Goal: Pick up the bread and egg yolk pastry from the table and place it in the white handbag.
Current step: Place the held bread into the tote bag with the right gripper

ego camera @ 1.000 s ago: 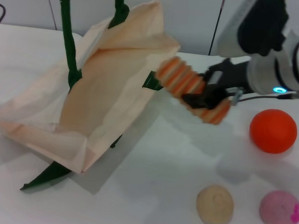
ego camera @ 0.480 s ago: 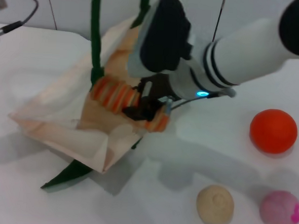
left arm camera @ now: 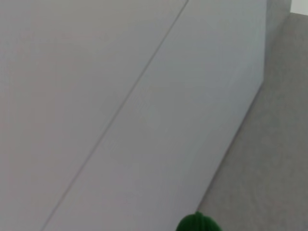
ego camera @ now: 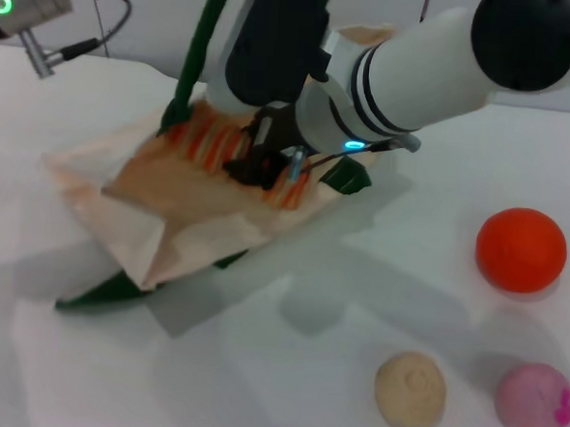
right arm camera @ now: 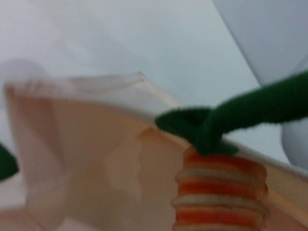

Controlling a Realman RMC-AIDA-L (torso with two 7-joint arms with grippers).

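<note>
A white table point(ego camera: 285, 368) fills the head view, with pale wall panels behind it. The white handbag point(ego camera: 140, 214) lies on the table's left half, its mouth held open, one dark green strap point(ego camera: 200, 49) pulled up toward the top edge of the view and another strap trailing flat from under its near corner.

The right gripper point(ego camera: 264, 164) reaches across from the right and sits in the bag's open mouth, its dark fingers closing around the bread point(ego camera: 221, 147). The striped loaf lies crosswise in the grip, one end sticking out toward the strap side and the other toward the robot's right, just above the bag's inner fabric. In the right wrist view the bread point(right arm camera: 220, 192) shows close up, with the bag's cream interior behind it and a green strap crossing just over its end.

The left gripper point(ego camera: 22, 4) is at the top left corner, up by the raised strap; its fingers are nearly together.

The egg yolk pastry point(ego camera: 410, 391) rests on the table near the front right, well apart from the bag, beside a pink ball point(ego camera: 535, 401), with an orange ball point(ego camera: 521, 249) farther back.
</note>
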